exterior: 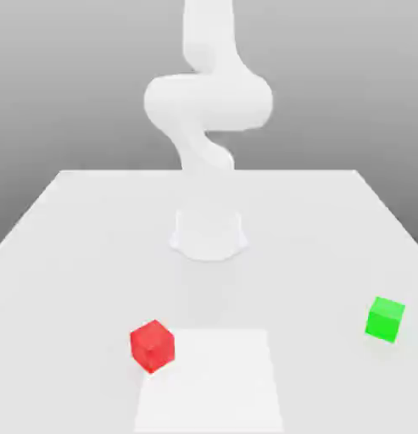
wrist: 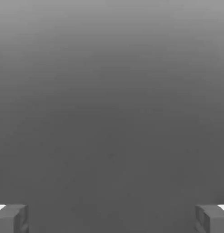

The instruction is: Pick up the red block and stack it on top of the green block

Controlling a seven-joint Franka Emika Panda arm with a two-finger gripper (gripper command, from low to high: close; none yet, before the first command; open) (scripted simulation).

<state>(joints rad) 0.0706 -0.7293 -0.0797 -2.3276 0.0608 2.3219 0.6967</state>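
One red block (exterior: pixel 152 345), one green block (exterior: pixel 385 319); fingers (wrist: pixel 11 218) spread wide, holding nothing.

Red block (exterior: pixel 152 345), green block (exterior: pixel 385 319)

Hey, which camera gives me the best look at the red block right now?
The exterior view. There the red block sits in full sight on the white table, well apart from the green block toward the exterior view's right. The hand view offers just the gripper with fingers wide apart against plain grey.
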